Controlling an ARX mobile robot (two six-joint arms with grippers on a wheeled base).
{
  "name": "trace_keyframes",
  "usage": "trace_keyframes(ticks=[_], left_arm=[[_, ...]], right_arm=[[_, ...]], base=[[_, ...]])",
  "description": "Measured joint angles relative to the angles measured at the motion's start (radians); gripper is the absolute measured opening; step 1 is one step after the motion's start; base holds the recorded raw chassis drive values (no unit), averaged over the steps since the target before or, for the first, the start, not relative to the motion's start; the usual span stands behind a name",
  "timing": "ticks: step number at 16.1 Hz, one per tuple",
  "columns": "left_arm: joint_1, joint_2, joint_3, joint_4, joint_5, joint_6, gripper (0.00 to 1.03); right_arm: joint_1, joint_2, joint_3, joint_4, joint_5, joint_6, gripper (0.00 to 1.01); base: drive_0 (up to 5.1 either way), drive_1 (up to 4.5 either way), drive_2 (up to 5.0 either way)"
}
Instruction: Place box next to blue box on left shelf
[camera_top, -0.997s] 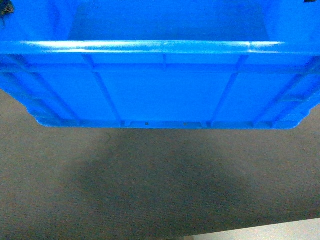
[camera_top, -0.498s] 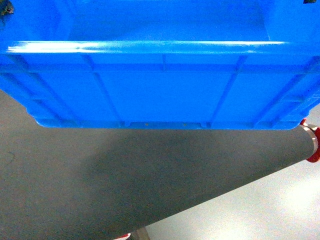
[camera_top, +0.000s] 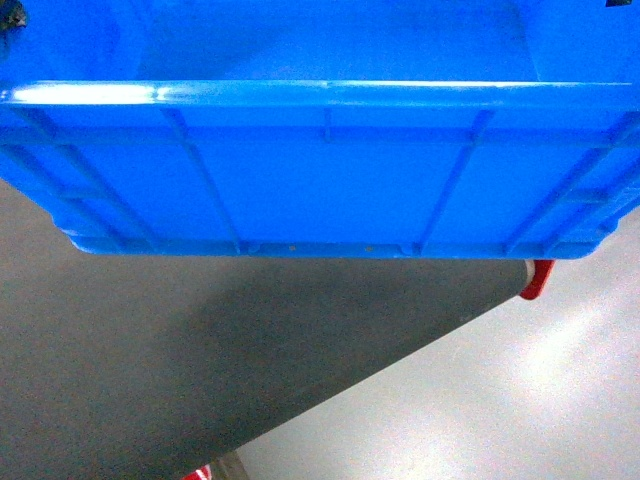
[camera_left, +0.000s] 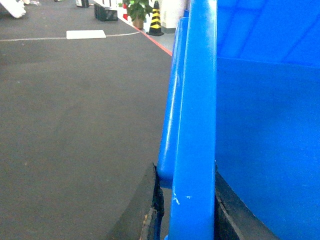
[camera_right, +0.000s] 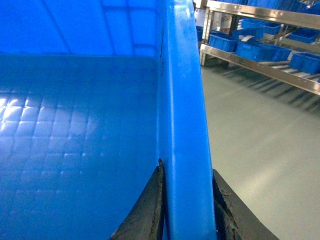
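Note:
The box (camera_top: 320, 170), a large bright-blue ribbed crate, fills the upper half of the head view and hangs above the floor. My left gripper (camera_left: 186, 172) is shut on its left rim, with a black finger on each side of the rim. My right gripper (camera_right: 187, 170) is shut on the right rim in the same way. The smooth inside of the box (camera_right: 75, 125) looks empty. A grey metal rack (camera_right: 260, 60) with several blue boxes stands far off in the right wrist view; I cannot tell whether it is the left shelf.
Dark grey matting (camera_top: 150, 350) lies under the box and meets light grey floor (camera_top: 500, 400) along a diagonal edge with a red marker (camera_top: 538, 278). On the left, far away, are a striped cone (camera_left: 156, 20), a potted plant (camera_left: 137, 10) and a white board (camera_left: 86, 34).
The box stays fixed in the head view while the floor slides beneath it: the dark matting's edge has swept up and left, and far more light floor shows at lower right.

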Motion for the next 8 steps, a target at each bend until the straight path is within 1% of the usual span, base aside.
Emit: trace_keyframes(ticks=[8], left_arm=[[0.000,0.000,0.000,0.000,0.000,0.000,0.16]], right_arm=[[0.000,0.000,0.000,-0.001,0.000,0.000,0.18]], base=[[0.0,0.00,0.0]])
